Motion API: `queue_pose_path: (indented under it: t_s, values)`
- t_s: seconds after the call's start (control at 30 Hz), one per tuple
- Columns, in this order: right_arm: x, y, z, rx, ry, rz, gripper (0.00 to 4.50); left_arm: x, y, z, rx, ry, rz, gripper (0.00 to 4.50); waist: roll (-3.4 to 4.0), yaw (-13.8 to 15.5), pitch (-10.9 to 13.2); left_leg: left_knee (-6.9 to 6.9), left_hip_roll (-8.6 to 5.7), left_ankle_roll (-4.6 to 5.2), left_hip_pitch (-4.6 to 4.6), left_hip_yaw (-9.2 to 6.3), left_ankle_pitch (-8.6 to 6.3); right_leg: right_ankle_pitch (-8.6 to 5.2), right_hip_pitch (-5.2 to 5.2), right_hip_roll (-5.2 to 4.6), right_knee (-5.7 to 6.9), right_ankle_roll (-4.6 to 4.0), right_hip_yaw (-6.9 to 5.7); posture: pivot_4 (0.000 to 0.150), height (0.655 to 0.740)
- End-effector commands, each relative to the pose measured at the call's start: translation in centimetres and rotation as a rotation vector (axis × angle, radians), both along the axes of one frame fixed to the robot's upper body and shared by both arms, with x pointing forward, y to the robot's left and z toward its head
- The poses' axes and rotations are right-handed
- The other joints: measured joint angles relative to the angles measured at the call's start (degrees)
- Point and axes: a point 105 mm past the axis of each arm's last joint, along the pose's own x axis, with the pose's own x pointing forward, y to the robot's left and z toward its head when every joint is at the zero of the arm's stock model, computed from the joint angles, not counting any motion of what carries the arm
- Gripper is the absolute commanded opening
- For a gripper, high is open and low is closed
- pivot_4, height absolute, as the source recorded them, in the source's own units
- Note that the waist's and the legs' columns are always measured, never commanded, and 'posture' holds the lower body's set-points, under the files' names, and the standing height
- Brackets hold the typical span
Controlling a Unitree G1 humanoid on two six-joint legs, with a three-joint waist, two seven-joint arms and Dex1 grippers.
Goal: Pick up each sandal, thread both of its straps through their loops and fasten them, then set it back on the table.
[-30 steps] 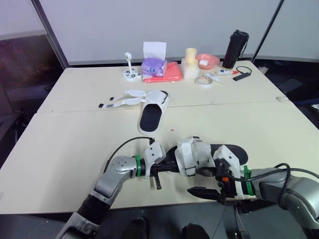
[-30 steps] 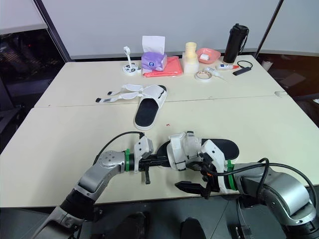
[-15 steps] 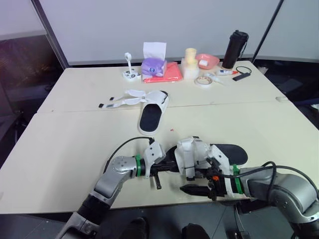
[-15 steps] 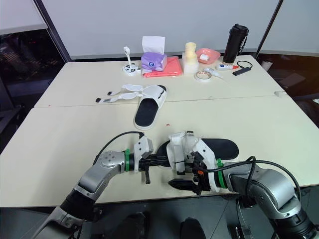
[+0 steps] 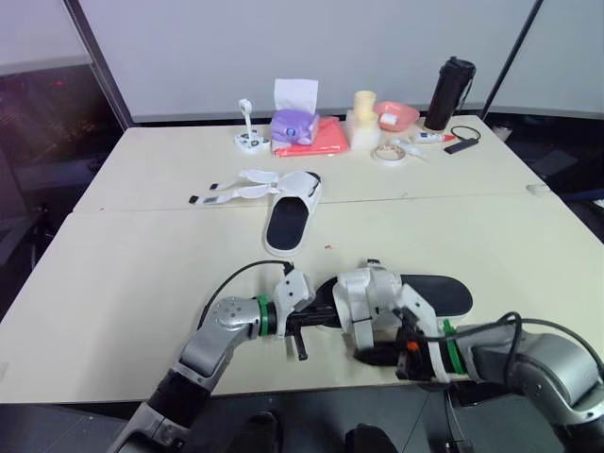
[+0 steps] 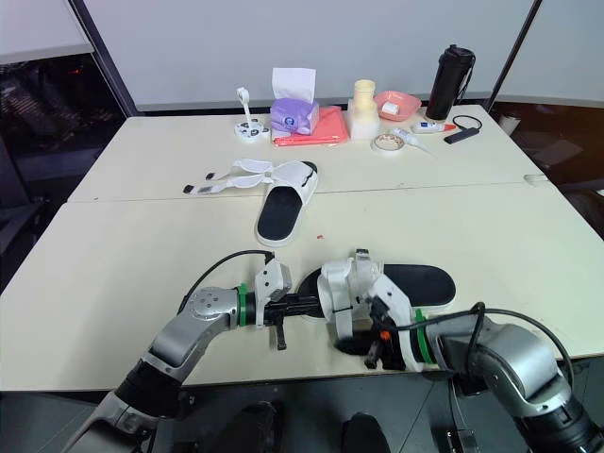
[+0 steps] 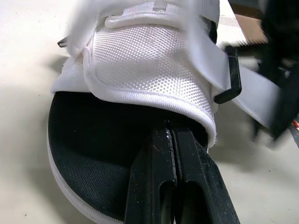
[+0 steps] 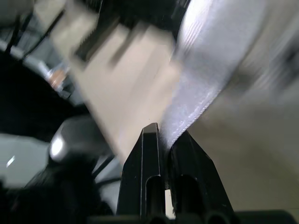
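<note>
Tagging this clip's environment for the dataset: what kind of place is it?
Probably an office meeting room or lab workspace. Two pale tables are pushed together in front of a plain panelled wall, with desk clutter along the far edge: a tissue box, a black flask and a tape roll.

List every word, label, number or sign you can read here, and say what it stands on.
No text is readable.
Tissue box: print too small.
Bottle: no label to be made out.
Tube: marks too small.
Tag on the far sandal: too small.
</note>
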Motion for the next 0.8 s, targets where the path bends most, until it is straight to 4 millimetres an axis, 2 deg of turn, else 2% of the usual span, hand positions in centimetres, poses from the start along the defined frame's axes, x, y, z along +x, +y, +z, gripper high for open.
queue_pose_path:
  t_s: [0.03, 0.17, 0.33, 0.47, 0.57, 0.67, 0.8]
  values:
    - [-1.8, 0.6, 0.5, 0.012, -0.004, 0.091, 0.01, -0.3, 0.8, -2.5, 0.066, 0.080, 0.030, 0.00, 0.00, -0.01, 0.00, 0.01, 0.00, 0.00, 0.00, 0.00, 0.00, 0.00, 0.00, 0.00, 0.00, 0.00, 0.00, 0.150, 0.7400]
    - [-3.5, 0.3, -0.2, -0.025, 0.022, 0.140, 0.01, -0.4, 0.9, -2.6, 0.067, 0.085, 0.033, 0.00, -0.01, -0.01, -0.01, 0.03, 0.01, -0.01, 0.01, 0.02, -0.01, -0.01, 0.02, 0.00, -0.01, -0.01, -0.01, 0.150, 0.7400]
    - [-3.9, 0.1, -0.3, -0.035, 0.016, 0.147, 0.01, -0.5, 1.0, -2.6, 0.066, 0.088, 0.035, 0.00, -0.02, 0.01, -0.02, -0.05, 0.01, 0.02, 0.01, 0.02, -0.03, -0.01, 0.02, -0.01, -0.10, 0.02, -0.01, 0.150, 0.7400]
    - [-3.6, -0.2, 0.5, -0.045, -0.028, 0.154, 0.01, -0.5, 1.0, -2.7, 0.067, 0.092, 0.036, 0.00, -0.02, 0.02, -0.02, -0.07, 0.00, 0.05, 0.00, 0.02, -0.05, -0.01, 0.03, -0.01, -0.14, 0.04, -0.01, 0.150, 0.7400]
    - [-3.5, -0.3, 1.8, -0.053, -0.086, 0.175, 0.01, -0.6, 1.1, -2.7, 0.069, 0.093, 0.034, 0.00, -0.02, 0.02, -0.02, -0.08, 0.00, 0.05, 0.00, 0.02, -0.05, -0.01, 0.03, -0.01, -0.15, 0.04, -0.02, 0.150, 0.7400]
    - [-2.9, 0.0, 5.0, -0.019, -0.174, 0.205, 0.01, -0.6, 1.0, -2.7, 0.073, 0.093, 0.030, 0.00, 0.00, -0.06, 0.00, -0.07, 0.01, 0.05, -0.01, 0.03, -0.05, -0.01, 0.04, -0.01, -0.17, 0.03, -0.01, 0.150, 0.7400]
    - [-2.3, 0.4, 8.2, -0.025, -0.286, 0.271, 0.01, -0.5, 1.0, -2.7, 0.077, 0.093, 0.025, 0.00, -0.01, 0.00, 0.01, -0.04, 0.03, 0.06, -0.01, 0.04, -0.05, -0.01, 0.06, -0.01, -0.20, 0.02, -0.03, 0.150, 0.7400]
